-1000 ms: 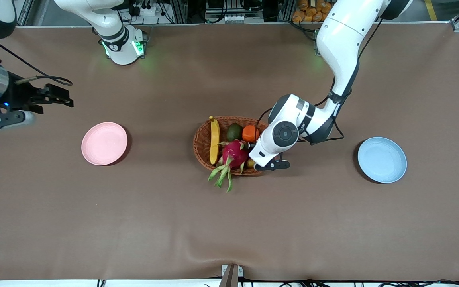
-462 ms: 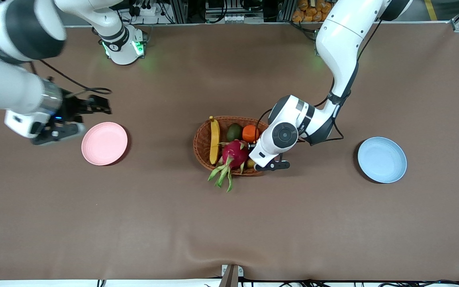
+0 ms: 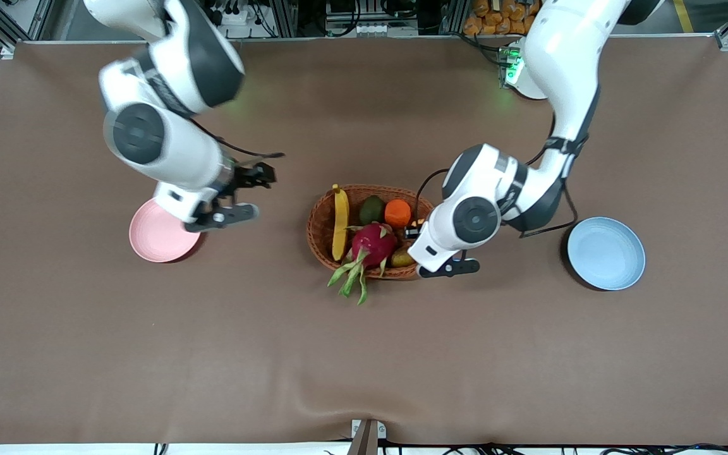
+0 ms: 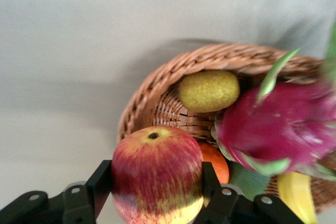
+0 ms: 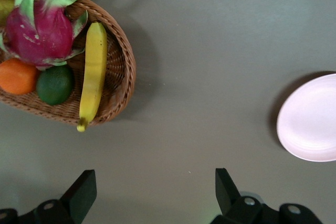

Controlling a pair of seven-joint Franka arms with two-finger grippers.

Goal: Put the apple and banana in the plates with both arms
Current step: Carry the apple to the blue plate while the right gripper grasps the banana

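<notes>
My left gripper (image 4: 155, 187) is shut on the red, yellow-streaked apple (image 4: 156, 174) and holds it over the edge of the wicker basket (image 3: 318, 227) at the left arm's end. In the front view the left gripper (image 3: 411, 230) hides the apple. The banana (image 3: 340, 221) lies in the basket at the right arm's end and also shows in the right wrist view (image 5: 93, 74). My right gripper (image 3: 266, 175) is open and empty in the air between the pink plate (image 3: 152, 243) and the basket; it also shows in its wrist view (image 5: 153, 190). The blue plate (image 3: 605, 253) is empty.
The basket also holds a magenta dragon fruit (image 3: 370, 245), an orange (image 3: 397, 213), a dark green fruit (image 3: 371, 208) and a yellow-green fruit (image 3: 402, 258). The right arm's wrist hangs over part of the pink plate. The plates lie at either end of the basket on the brown cloth.
The right arm has swung in from the table's end, past the pink plate, toward the basket. The left gripper has shifted slightly toward the blue plate, uncovering the yellow-green fruit.
</notes>
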